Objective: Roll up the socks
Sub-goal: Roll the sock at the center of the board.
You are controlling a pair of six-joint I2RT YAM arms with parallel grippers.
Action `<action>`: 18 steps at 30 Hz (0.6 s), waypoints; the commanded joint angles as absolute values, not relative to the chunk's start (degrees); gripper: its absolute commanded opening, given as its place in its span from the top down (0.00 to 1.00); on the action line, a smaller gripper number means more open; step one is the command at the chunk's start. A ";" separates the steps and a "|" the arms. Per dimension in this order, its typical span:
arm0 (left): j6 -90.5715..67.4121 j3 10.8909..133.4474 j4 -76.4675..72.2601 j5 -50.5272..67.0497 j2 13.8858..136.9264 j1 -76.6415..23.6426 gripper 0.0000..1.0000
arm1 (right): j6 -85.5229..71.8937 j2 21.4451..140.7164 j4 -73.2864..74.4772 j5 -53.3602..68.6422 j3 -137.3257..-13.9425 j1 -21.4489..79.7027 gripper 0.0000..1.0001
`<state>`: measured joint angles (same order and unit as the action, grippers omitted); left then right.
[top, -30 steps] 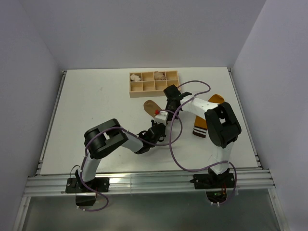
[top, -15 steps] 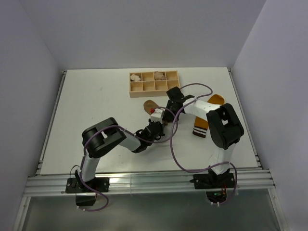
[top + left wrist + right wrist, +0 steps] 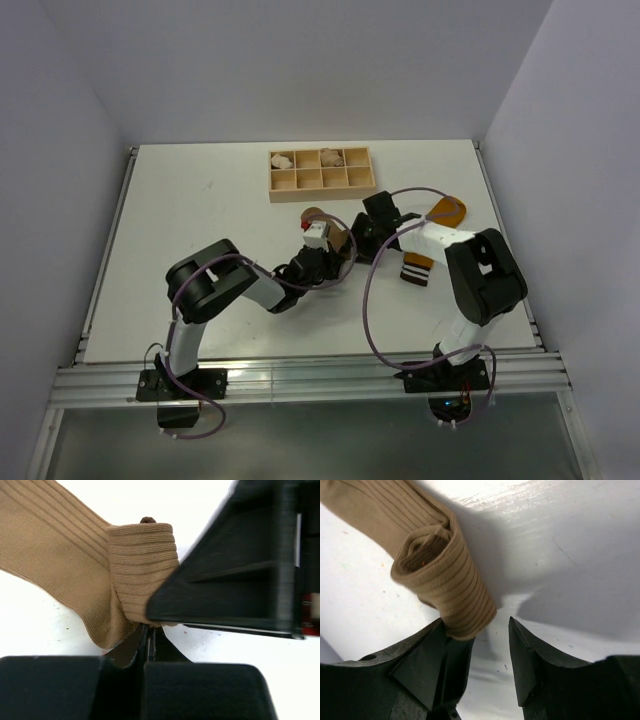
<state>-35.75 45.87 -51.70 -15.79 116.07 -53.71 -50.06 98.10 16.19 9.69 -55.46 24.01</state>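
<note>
The tan sock lies on the white table, its near end wound into a tight roll; its dark toe shows in the top view. My left gripper is shut, its tips buried under the roll's lower edge and pinching the fabric. My right gripper stands open next to the roll, its left finger touching it and the other finger apart. The two grippers meet at mid-table. The mustard sock with its striped cuff lies flat to the right, untouched.
A wooden compartment tray stands at the back middle with small beige bundles in its far cells. Purple cables loop over the right arm. The right gripper's black finger fills the right of the left wrist view.
My right gripper has opened but is still at the roll. My left gripper, still shut, has stayed in place at the sock, whose flat length is shorter.
</note>
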 commanded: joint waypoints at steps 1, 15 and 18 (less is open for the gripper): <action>-38.14 44.03 -48.78 -12.22 116.02 -52.12 1.00 | -50.89 93.35 12.58 11.07 -52.83 22.68 0.40; -41.83 43.16 -49.48 -6.51 115.05 -50.01 1.00 | -51.60 88.24 -16.85 22.15 -37.18 18.11 0.44; -42.54 42.98 -49.22 -4.49 114.61 -49.13 1.00 | -50.80 87.28 -22.04 23.20 -35.07 17.75 0.45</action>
